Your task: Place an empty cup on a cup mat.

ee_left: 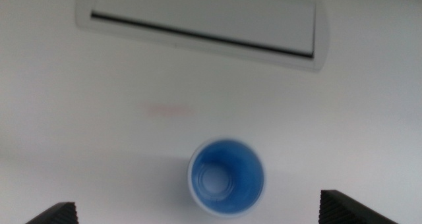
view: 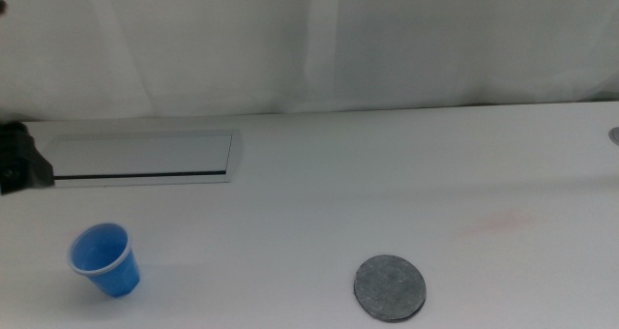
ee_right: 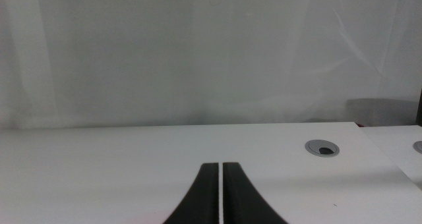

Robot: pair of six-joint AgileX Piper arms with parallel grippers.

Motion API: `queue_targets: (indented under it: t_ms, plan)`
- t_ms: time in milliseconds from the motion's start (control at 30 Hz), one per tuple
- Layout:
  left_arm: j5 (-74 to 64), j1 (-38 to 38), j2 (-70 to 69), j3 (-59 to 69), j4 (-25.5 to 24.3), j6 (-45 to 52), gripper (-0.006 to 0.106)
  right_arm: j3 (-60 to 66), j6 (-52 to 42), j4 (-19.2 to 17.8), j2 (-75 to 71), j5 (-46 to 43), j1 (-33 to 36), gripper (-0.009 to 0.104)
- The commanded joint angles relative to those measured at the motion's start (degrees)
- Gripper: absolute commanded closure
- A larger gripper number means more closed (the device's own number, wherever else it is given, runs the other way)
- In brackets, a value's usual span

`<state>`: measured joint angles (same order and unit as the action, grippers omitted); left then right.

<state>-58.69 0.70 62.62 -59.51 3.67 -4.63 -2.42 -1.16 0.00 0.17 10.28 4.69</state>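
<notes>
The blue cup [view: 103, 259] stands upright and empty on the white table at the front left. The left wrist view looks straight down into it [ee_left: 226, 178]. My left gripper [ee_left: 196, 209] hangs above the cup, its jaws wide open on either side and not touching it. Only a dark part of the left arm [view: 14, 160] shows at the left edge of the middle view. The round dark grey cup mat [view: 390, 287] lies flat at the front, right of centre, with nothing on it. My right gripper [ee_right: 219, 166] is shut and empty, low over the table, out of the middle view.
A long silver-grey slotted plate [view: 145, 158] lies behind the cup, and also shows in the left wrist view [ee_left: 198, 23]. A round cable grommet [ee_right: 322, 147] sits in the table near the right arm. A white curtain backs the table.
</notes>
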Motion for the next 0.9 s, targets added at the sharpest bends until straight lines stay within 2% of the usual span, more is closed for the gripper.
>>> queue_targets:
  t_ms: [0, 367, 867]
  plan:
    - [-1.5, -0.1, 3.0, -0.3, -0.1, -1.0, 0.009, 0.3, -0.2, 0.0, -1.8, 0.1, 0.0, 0.098]
    - [-1.9, -0.1, 12.5, 0.7, -1.7, -2.5, 0.009, 0.3, -0.2, 0.0, -1.8, 0.1, 0.0, 0.098]
    - [8.5, -0.1, 19.4, 7.1, -1.8, -2.5, 0.009, 0.3, -0.2, 0.0, -1.8, 0.0, 0.0, 0.098]
